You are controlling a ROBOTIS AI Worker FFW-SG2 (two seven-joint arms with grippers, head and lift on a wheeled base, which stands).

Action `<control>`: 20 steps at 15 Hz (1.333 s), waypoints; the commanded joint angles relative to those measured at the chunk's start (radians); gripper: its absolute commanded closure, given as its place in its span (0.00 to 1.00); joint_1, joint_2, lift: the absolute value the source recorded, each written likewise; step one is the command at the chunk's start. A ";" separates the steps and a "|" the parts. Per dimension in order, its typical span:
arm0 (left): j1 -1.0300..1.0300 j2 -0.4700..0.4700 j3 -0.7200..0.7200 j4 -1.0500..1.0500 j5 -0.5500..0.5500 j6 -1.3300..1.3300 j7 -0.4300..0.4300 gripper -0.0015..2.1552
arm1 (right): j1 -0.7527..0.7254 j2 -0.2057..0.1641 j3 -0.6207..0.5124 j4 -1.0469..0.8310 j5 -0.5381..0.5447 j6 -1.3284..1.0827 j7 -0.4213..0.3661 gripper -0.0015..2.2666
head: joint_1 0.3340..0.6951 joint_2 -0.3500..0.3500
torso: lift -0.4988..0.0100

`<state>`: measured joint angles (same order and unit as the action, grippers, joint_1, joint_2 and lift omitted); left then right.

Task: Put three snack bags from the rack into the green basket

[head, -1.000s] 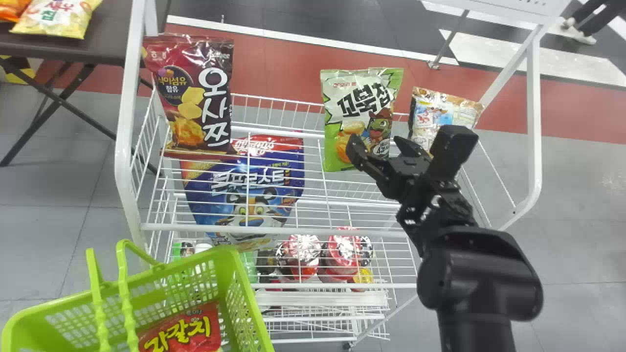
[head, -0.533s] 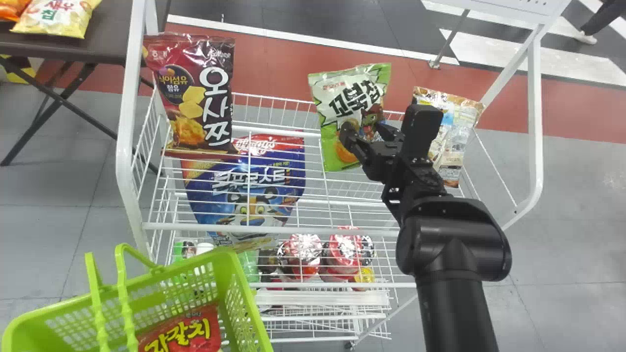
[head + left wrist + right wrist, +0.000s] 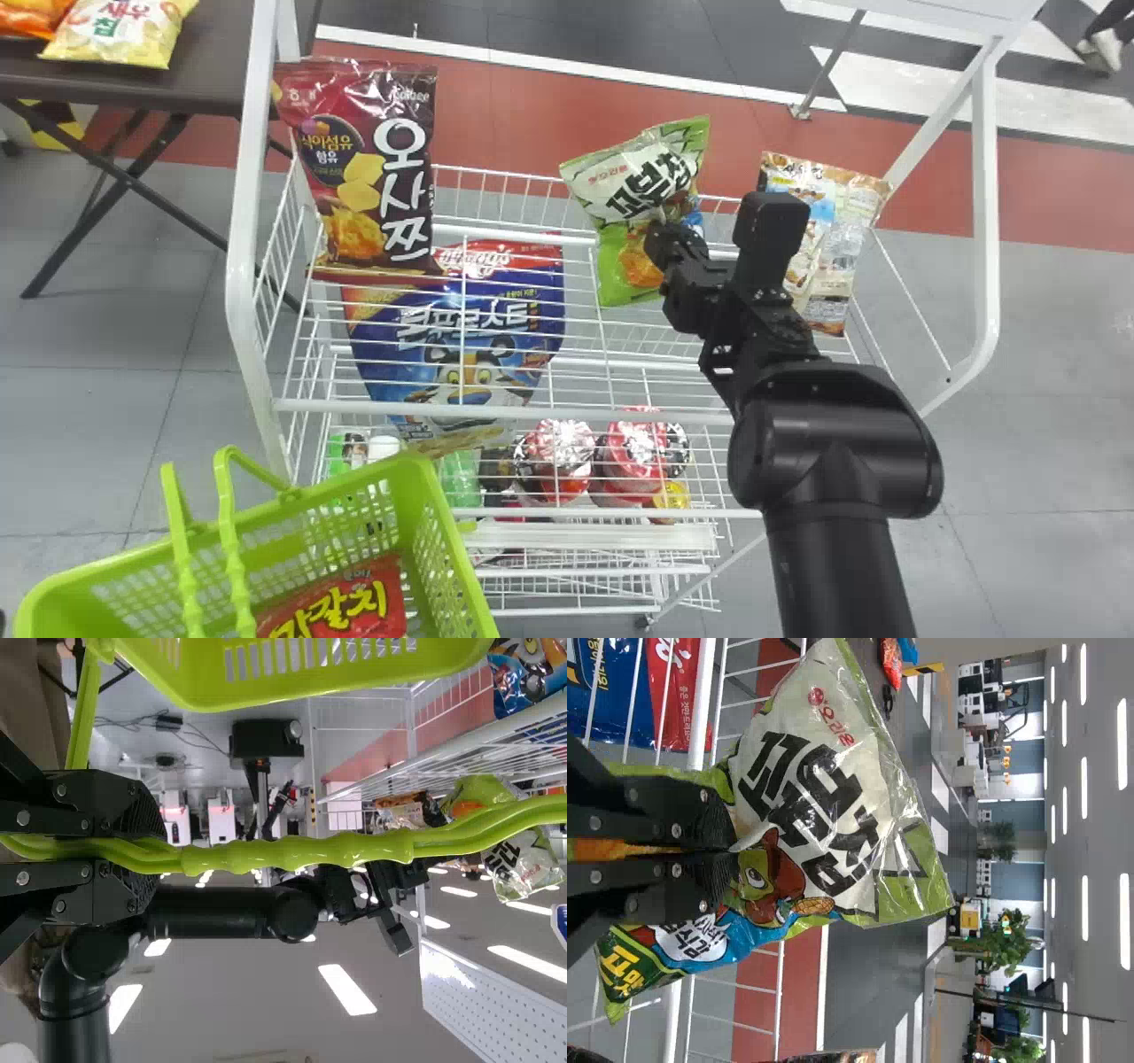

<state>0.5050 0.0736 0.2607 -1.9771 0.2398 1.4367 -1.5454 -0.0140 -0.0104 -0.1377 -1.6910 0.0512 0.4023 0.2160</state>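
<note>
In the head view my right gripper [image 3: 666, 239] is at the green and white snack bag [image 3: 633, 186] on the rack's top shelf [image 3: 523, 412]. The right wrist view shows the right gripper [image 3: 733, 850] shut on the front of that bag [image 3: 806, 797], which creases around the fingertips. The green basket [image 3: 443, 532], at lower left in the head view, holds a red snack bag [image 3: 341, 602]. In the left wrist view my left gripper [image 3: 151, 846] is shut on the handles [image 3: 301, 853] of the basket [image 3: 310, 682].
A dark red snack bag [image 3: 363, 168] stands at the shelf's left, a blue cereal bag [image 3: 452, 354] beside it. Another snack bag [image 3: 824, 239] stands right of my right gripper. White posts frame the rack. A table [image 3: 213, 80] stands at the back left.
The right gripper has moved left to the green and white bag and closed on it. That bag has tilted and now looks creased. The whole head view has shifted slightly.
</note>
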 commanded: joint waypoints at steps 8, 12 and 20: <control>-0.017 0.000 0.012 -0.009 0.003 0.001 0.002 1.00 | 0.399 0.000 -0.069 -0.728 -0.337 0.579 0.063 0.99 | 1.00 0.19 | 0.98; -0.019 0.000 0.009 -0.009 0.003 0.001 0.004 1.00 | 0.462 0.003 -0.126 -0.863 -0.544 0.873 0.092 0.99 | 1.00 0.25 | 0.98; -0.017 -0.001 0.008 -0.009 0.003 0.001 0.004 1.00 | 0.462 0.011 -0.068 -0.918 -0.673 1.122 0.103 0.99 | 1.00 0.48 | 0.98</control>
<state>0.4876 0.0721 0.2684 -1.9865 0.2424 1.4382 -1.5416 0.4454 0.0000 -0.2305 -2.6134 -0.6080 1.4897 0.3173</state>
